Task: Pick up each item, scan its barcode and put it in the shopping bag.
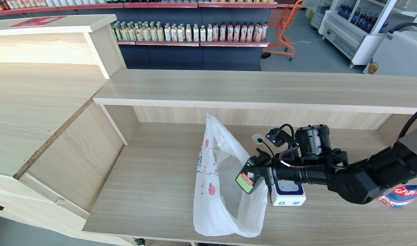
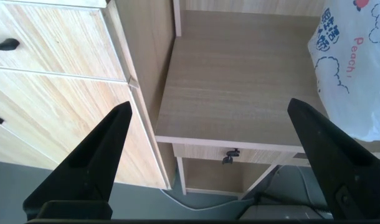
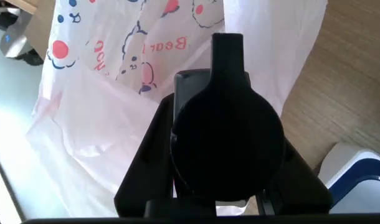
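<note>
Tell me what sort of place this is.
Most likely a small supermarket's checkout. Behind the wooden counter stand shelves of bottled drinks and a glass-door fridge. On the counter a scanner sits beside a shopping bag, and the right gripper holds a pack at its mouth.

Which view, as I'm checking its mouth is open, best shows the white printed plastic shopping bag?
Head view: the white plastic shopping bag shows whole, mouth open. Left wrist view catches one edge; right wrist view, its printed side.

Wood counter (image 1: 150, 177): shopping bag (image 1: 222, 194) stands mid, nr front edge; white scanner box (image 1: 287, 196) just beside it; packet (image 1: 404, 196) at right edge.
</note>
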Tool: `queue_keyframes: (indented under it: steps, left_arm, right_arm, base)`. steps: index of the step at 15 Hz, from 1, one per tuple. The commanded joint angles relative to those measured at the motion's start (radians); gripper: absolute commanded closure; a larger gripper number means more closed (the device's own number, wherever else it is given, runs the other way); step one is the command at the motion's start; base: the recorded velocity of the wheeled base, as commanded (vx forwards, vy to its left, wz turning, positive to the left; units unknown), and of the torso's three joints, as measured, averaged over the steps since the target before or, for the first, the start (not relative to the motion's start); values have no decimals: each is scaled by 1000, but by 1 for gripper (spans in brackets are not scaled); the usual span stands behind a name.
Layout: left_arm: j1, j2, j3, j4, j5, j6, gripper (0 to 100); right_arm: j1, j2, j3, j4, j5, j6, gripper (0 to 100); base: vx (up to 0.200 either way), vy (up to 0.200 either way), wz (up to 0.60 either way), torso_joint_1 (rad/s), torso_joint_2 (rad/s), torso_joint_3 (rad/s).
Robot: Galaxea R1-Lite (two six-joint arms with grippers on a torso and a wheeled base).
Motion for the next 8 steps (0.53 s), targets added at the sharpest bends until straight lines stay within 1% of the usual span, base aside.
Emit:
queue_keyframes:
  steps: [1, 3, 5, 8]
  left_arm:
    - [0, 0, 0, 0, 1, 0, 0]
    - [2, 0, 0, 0, 1, 0, 0]
    - [0, 0, 0, 0, 1, 0, 0]
    - [0, 0, 0, 0, 1, 0, 0]
  right_arm:
    - [3, 86, -47, -11, 1, -51, 100]
    - [3, 124, -79, -63, -1, -99, 100]
    - [0, 152, -119, -66, -38, -177, 100]
    - [-5, 166, -136, -68, -44, -231, 100]
  base:
    - [0, 0, 0, 0, 0, 0]
    - [0, 0, 0, 0, 0, 0]
    - [0, 0, 0, 0, 0, 0]
    - [0, 0, 0, 0, 0, 0]
